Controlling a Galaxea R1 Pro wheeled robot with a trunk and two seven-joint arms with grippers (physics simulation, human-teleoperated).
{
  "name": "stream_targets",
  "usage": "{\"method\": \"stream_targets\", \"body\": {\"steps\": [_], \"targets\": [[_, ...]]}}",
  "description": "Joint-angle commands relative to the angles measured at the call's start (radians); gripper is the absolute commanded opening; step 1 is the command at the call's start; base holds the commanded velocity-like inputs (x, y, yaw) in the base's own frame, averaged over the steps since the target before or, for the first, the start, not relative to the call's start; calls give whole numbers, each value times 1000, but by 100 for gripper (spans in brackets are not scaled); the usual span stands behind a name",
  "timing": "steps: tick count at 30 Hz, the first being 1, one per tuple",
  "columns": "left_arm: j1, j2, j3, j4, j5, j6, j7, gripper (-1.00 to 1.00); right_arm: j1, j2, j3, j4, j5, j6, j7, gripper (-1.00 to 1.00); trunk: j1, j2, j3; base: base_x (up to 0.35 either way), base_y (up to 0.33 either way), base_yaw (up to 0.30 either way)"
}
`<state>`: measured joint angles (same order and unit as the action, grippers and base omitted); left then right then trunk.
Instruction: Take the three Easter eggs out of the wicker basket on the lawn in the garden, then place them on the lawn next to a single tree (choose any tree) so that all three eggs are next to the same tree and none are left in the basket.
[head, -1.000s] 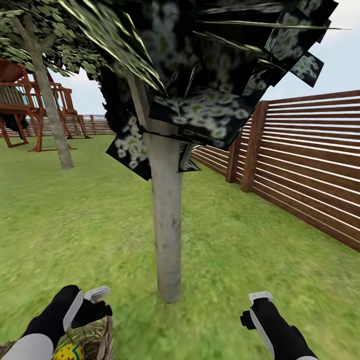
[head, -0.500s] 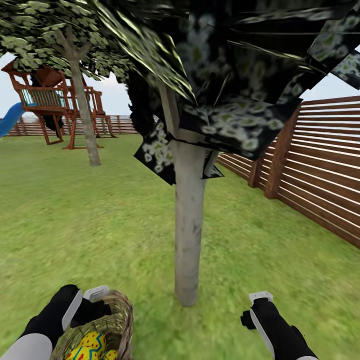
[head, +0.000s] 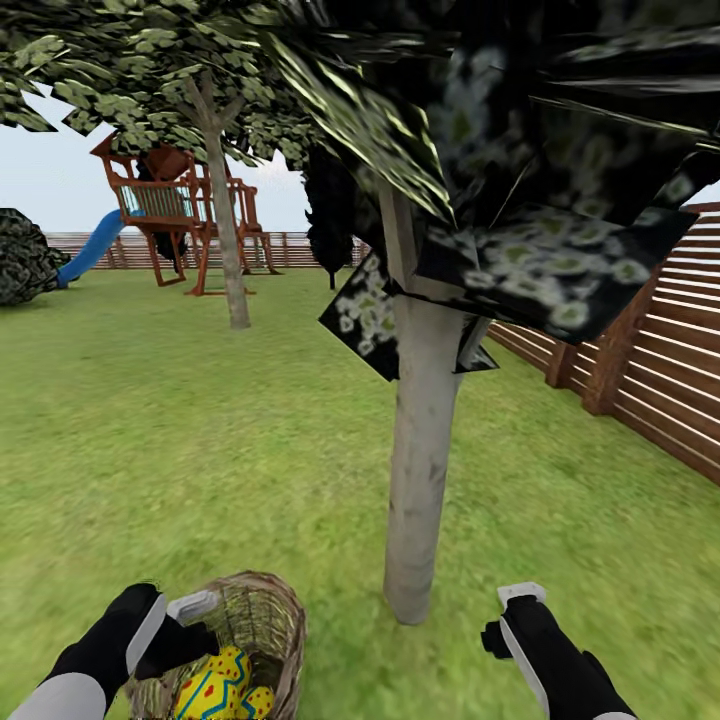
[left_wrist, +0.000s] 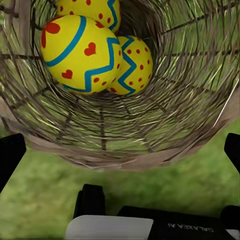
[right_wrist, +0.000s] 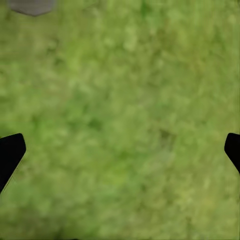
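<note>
Near left: left gripper, fingers apart, at the rim of the wicker basket with three eggs inside, basket near the tree for unloading; near right: right gripper, fingers apart, empty over lawn.

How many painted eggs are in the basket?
3. All lie inside the wicker basket: a big near egg, one beside it touching it, and one behind them, partly cut off by the picture edge. None lie on the lawn.
</note>
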<state>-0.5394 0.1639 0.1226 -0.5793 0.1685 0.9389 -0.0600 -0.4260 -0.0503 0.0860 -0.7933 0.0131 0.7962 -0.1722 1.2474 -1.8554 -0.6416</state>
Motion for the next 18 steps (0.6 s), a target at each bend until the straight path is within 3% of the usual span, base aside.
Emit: {"method": "stream_targets", "body": {"steps": [1, 10, 18], "targets": [[-1, -1, 3, 0, -1, 4, -3, 100, 0, -1, 5, -1, 1, 6, -3, 100, -4, 7, 2, 0, 0, 290], [-1, -3, 2, 1, 2, 4, -4, 100, 0, 0, 5, -1, 1, 6, -3, 100, -31, 56, 24, 0, 0, 279], [-1, -3, 3, 1, 6, 3, -7, 100, 0, -2, 4, -1, 0, 6, -3, 100, -31, 56, 24, 0, 0, 41]]}}
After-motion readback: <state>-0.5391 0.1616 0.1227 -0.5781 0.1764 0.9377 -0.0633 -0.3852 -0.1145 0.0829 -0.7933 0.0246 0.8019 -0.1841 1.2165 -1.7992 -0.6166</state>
